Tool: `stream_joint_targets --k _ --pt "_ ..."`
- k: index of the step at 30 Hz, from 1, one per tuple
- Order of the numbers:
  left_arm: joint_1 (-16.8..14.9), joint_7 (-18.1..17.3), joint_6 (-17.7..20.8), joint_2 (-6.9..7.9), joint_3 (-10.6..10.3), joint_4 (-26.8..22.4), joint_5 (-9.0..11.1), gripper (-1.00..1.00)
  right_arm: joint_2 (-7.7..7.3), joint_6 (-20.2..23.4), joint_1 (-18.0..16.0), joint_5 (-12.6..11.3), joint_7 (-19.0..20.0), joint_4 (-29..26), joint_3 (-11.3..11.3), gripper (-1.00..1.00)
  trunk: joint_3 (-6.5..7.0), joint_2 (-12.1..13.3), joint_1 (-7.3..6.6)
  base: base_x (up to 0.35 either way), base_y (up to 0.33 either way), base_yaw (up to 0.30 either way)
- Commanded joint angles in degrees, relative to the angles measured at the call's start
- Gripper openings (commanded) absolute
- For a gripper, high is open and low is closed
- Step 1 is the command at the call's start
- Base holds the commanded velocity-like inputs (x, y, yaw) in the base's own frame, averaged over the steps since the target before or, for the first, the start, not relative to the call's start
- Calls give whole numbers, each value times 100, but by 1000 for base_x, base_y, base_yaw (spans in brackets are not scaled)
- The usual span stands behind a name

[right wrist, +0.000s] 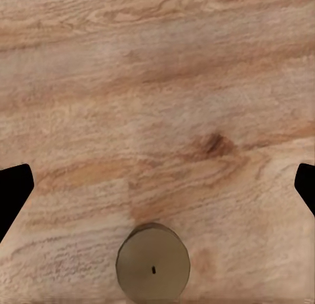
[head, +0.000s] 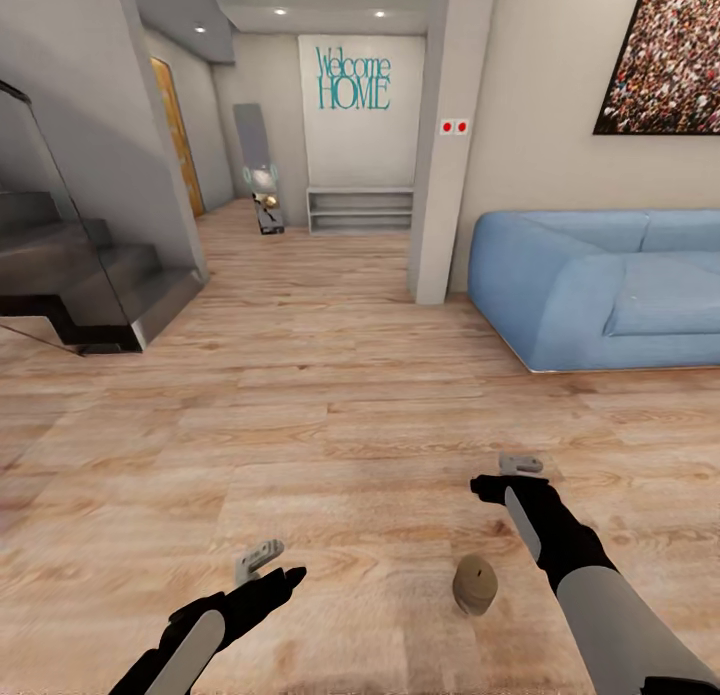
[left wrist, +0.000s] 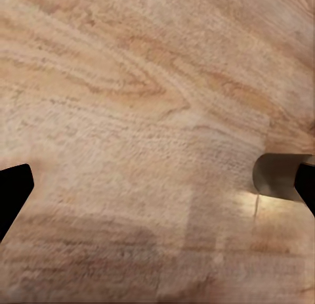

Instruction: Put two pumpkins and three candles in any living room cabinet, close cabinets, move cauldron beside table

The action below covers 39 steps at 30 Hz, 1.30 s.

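A light wood-plank floor (head: pixel 330 415) is seen throughout. One candle (head: pixel 475 585) lies directly on it, standing upright in the head view. A blue sofa (head: pixel 600 285) and dark stairs (head: pixel 90 285) are also carried by the floor, well apart from the candle.

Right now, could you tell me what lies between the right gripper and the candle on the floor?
Only bare wood floor; in the head view, right gripper hovers apart from the candle.
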Motion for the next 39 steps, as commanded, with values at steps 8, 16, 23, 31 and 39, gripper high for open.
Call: stream_joint_targets --k 8,16,23,31,39 --pt "41 44 12 33 -8 -416 54 100 16 506 -181 -49 -34 77 -8 100 -183 -13 19 0 0 0" --pt "79 50 17 33 -14 -563 25 100 43 597 -281 -50 -43 158 -12 100 -361 -24 40 0 0 0" --pt "84 51 17 33 -16 -577 11 100 51 614 -340 -50 -38 170 -13 100 -516 -34 58 0 0 0" --pt "85 51 19 32 -16 -580 0 100 52 609 -618 -50 -32 567 -15 100 -693 -44 78 0 0 0" --pt "85 51 21 32 -16 -581 -1 100 55 550 -980 -66 -21 1366 -17 100 -870 -55 99 0 0 0"
